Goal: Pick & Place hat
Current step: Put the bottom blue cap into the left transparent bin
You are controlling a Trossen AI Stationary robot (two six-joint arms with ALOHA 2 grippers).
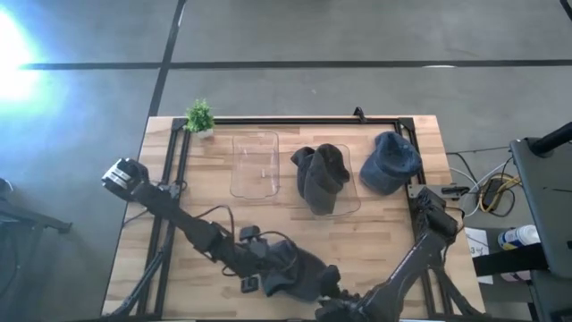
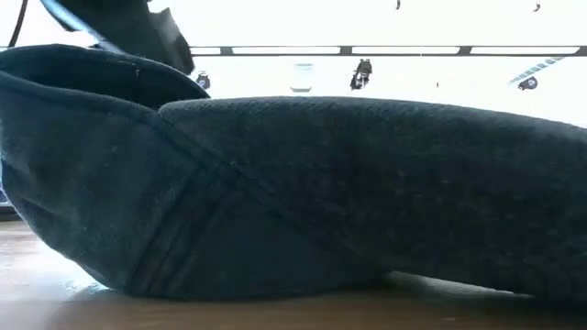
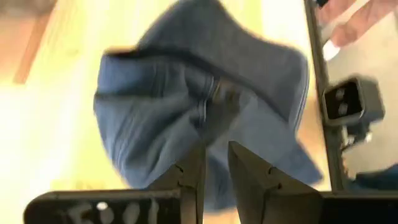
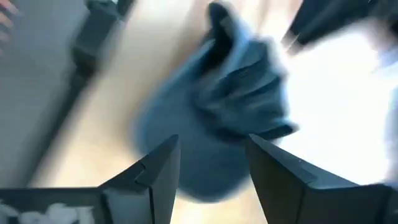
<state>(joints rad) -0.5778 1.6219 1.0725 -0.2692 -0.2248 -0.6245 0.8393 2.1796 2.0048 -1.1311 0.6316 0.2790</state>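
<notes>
A dark hat (image 1: 302, 273) lies bunched at the table's near edge and fills the low view (image 2: 303, 202). My left gripper (image 1: 273, 259) (image 3: 216, 148) stands over its left end, part open. A blue hat (image 1: 391, 163) (image 4: 211, 112) rests on the table at the far right. My right gripper (image 1: 416, 190) (image 4: 211, 142) hovers open just above its near side, touching nothing. A third, dark grey hat (image 1: 322, 177) lies in a clear tray (image 1: 350, 201). Whether my left gripper has any of the hat's crown cloth (image 3: 214, 127) between its two fingers, and if so one layer or several, I cannot tell. The fingers slant down from the table's far left. The hat rests below them, and its underside (image 2: 229, 289) lies on the table.
A second clear tray (image 1: 255, 164) stands left of the filled one. A small green plant (image 1: 199, 116) is at the far left corner. Black frame rails (image 1: 170, 179) run along the table's left, far and right sides. Cables and boxes (image 1: 492, 192) lie beyond the right edge.
</notes>
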